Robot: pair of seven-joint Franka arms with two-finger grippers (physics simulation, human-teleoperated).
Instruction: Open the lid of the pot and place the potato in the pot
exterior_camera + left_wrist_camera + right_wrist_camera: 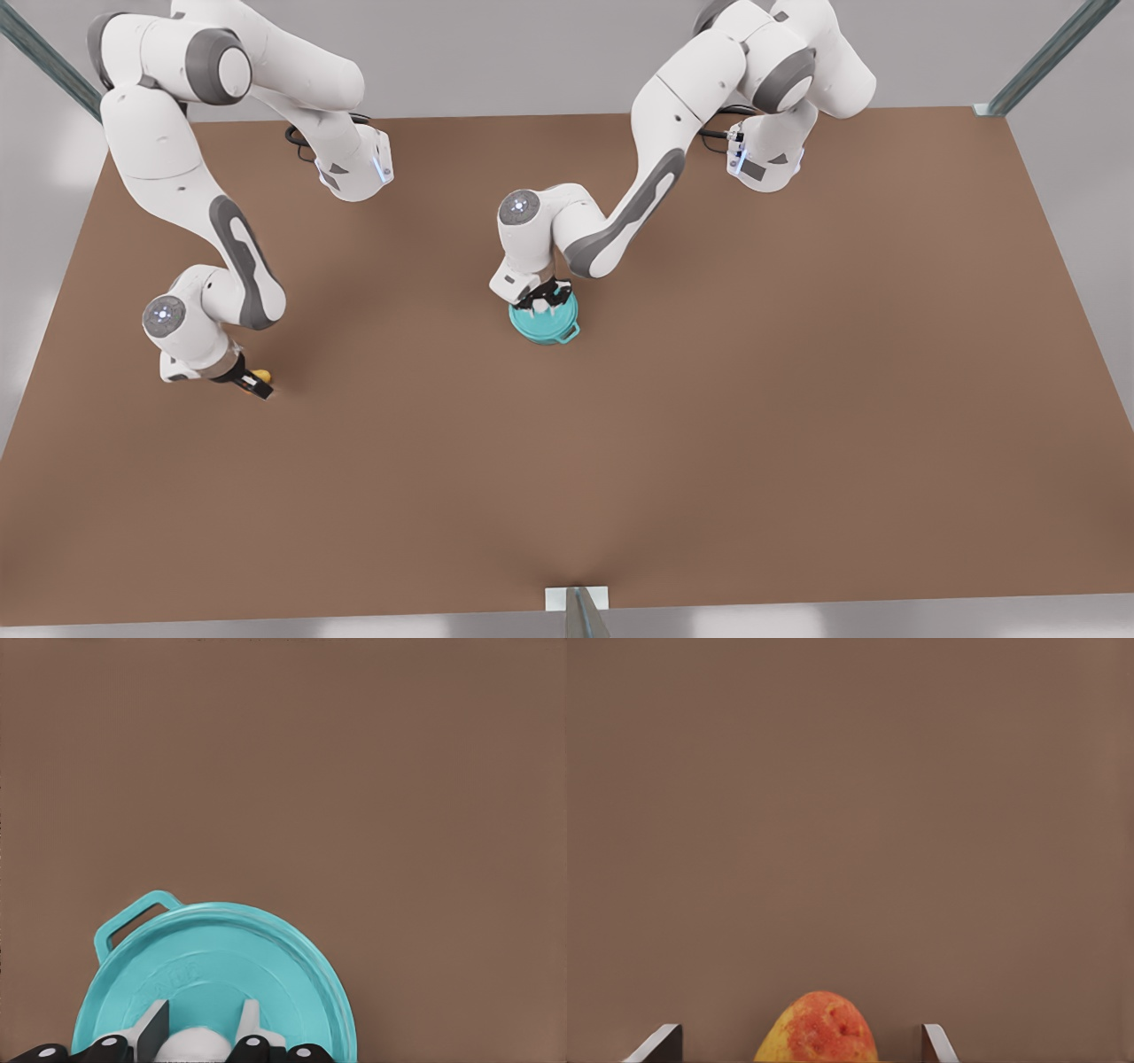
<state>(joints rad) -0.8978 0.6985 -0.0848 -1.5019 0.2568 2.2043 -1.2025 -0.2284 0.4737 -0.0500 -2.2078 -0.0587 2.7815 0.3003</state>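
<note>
Brown table (709,443): left pincer (205,1028) narrowed round pot lid (221,966) knob; right pincer (802,1050) wide, straddling potato (818,1029).

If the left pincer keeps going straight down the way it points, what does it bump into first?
Probably the small white knob, which sits between the left pincer's open fingers, at the centre of the flat round teal pot lid. How close it is to touching is unclear.

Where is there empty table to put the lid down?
Bare brown table stretches wide on the front view's right of the pot, and between it and the potato. It is crowded at the pot lid under the left gripper, and at the potato between the open right gripper.
</note>
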